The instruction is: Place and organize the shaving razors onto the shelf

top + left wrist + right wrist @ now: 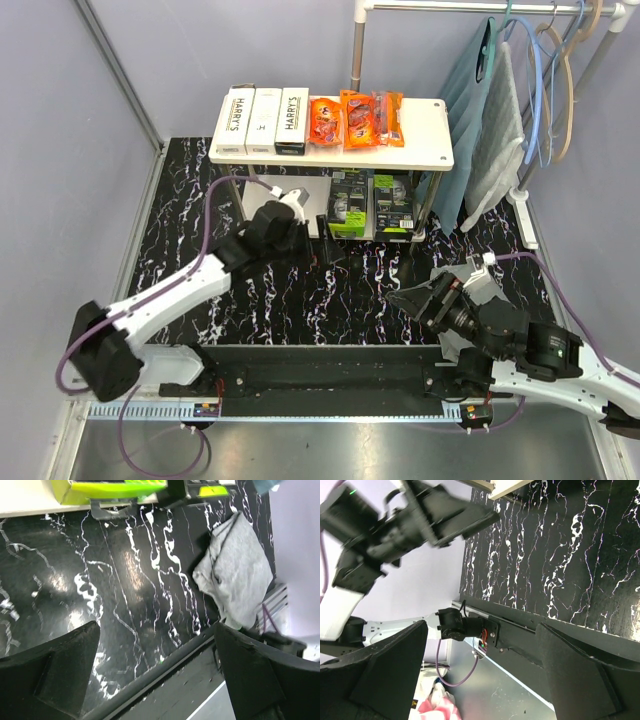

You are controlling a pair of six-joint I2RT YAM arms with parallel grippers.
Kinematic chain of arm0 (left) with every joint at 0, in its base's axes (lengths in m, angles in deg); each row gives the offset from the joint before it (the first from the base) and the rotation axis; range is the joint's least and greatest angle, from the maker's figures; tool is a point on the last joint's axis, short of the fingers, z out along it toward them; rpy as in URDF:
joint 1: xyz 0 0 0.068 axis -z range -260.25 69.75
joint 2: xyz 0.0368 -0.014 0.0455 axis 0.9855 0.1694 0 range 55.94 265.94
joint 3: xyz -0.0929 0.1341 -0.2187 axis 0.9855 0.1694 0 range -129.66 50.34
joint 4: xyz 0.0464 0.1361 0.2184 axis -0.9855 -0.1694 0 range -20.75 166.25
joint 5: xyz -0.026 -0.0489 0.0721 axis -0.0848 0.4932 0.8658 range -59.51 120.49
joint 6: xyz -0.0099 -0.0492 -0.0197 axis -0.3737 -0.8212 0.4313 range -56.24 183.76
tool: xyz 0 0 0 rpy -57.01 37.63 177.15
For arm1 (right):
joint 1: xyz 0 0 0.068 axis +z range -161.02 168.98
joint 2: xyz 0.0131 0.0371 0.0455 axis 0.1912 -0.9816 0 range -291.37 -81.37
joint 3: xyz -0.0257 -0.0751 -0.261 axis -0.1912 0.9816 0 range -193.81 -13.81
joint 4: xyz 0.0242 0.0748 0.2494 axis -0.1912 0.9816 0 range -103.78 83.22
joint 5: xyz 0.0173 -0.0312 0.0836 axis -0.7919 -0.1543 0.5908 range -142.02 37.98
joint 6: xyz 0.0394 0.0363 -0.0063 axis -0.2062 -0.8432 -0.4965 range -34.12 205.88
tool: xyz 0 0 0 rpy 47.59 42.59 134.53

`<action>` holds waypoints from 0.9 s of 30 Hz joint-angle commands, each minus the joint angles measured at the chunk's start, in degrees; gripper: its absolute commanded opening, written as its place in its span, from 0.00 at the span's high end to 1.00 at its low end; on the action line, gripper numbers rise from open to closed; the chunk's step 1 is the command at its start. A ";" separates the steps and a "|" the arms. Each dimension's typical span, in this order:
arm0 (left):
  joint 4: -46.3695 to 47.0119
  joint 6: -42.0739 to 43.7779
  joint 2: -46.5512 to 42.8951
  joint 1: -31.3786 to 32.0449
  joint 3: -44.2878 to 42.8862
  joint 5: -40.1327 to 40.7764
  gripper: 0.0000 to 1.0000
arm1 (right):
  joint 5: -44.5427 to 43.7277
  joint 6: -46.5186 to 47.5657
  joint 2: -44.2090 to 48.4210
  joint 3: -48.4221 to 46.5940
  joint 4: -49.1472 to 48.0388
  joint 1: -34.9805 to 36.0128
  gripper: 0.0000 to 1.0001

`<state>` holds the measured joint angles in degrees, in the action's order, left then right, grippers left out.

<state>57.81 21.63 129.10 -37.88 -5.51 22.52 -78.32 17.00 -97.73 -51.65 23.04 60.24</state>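
Note:
The shelf stands at the back of the marbled mat. Three white HARRY'S boxes lie side by side on the left of its top board, with flat orange packs next to them. Black-and-lime-green blister packs stand on the lower board; two show in the left wrist view. My left gripper is open and empty just in front of the lower tier, with nothing between its fingers. My right gripper is open and empty above the mat's front right, as its wrist view shows.
A grey cloth lies crumpled on the mat, right of the shelf. A clothes rail with hangers and hanging cloths stands at the back right. The black base rail runs along the near edge. The left arm shows in the right wrist view.

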 commanded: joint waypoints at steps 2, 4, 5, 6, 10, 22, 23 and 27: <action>-9.06 4.07 -10.22 1.84 0.57 10.40 0.01 | -0.24 1.38 -2.71 -3.27 -0.52 0.19 0.00; -14.06 4.68 -13.99 2.19 0.40 13.05 0.01 | -0.85 1.91 -4.38 -4.86 1.85 0.28 0.00; -15.91 4.95 -15.15 2.28 -0.13 15.59 0.01 | -1.11 2.26 -4.99 -6.52 2.46 0.19 0.00; -19.84 5.13 -16.12 2.28 -0.48 17.01 0.01 | -1.38 3.04 -6.30 -7.41 3.51 0.19 0.00; -28.31 6.18 -21.30 2.28 -2.85 22.98 0.01 | -4.27 3.40 -10.88 -12.77 9.57 0.19 0.00; -41.68 9.87 -24.47 2.28 -10.94 33.63 0.01 | -11.21 1.47 -32.40 -30.42 33.39 0.19 0.00; -42.20 10.13 -24.65 2.28 -11.29 33.98 0.01 | -11.75 0.77 -35.73 -31.58 36.80 0.28 0.00; -43.35 10.58 -25.44 2.37 -11.64 35.21 0.01 | -14.21 -1.60 -41.90 -34.66 42.63 0.19 0.00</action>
<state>16.15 30.40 104.89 -35.78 -14.78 53.76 -86.84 18.57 -135.04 -82.93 55.43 60.24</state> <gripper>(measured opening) 0.988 0.994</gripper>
